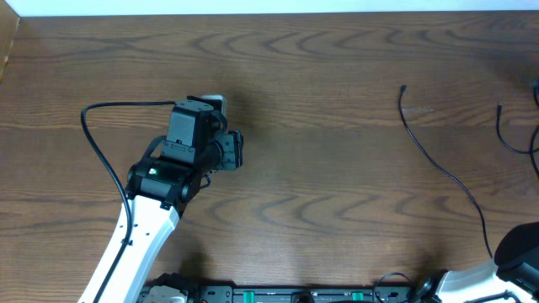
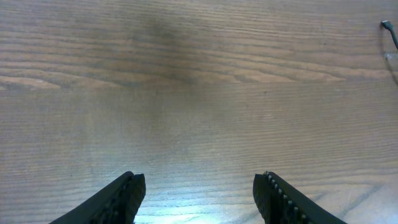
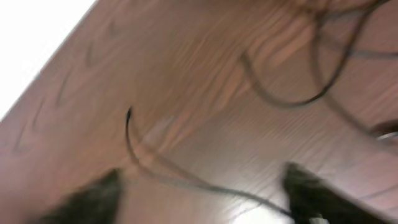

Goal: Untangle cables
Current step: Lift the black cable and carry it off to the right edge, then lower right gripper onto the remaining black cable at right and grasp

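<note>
Overhead, I see a brown wood-grain table (image 1: 337,185) with a white strip (image 1: 253,7) beyond its far edge. My left arm (image 1: 143,219) reaches over the table's left half, with a green light (image 1: 153,172) lit on it. The cables (image 1: 438,168) lie as loose thin black strands on the table's right half. The right arm (image 1: 514,252) sits at the table's near right corner.

From the left wrist, the left gripper (image 2: 202,196) is partly open and holds nothing above the table.

The right wrist view is blurred. The right gripper (image 3: 199,199) has its fingers well apart, gripping nothing, with strands curving on the table below.
</note>
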